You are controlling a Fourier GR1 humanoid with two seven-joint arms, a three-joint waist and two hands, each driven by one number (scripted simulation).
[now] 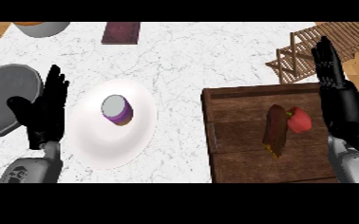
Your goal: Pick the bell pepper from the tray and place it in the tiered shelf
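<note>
The red pepper [300, 119] lies on the wooden tray [238, 161] at four o'clock. Both the right hand [336, 99] and left hand [43, 109] are released, fingers straight.

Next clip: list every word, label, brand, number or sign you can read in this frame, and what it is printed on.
None readable.
Dark red flat book-like object at the counter's far edge: no lettering can be made out.
Purple cup with a grey top on the white round plate: no label visible.
Brown wooden tray, red bell pepper, wooden tiered shelf: no markings.
</note>
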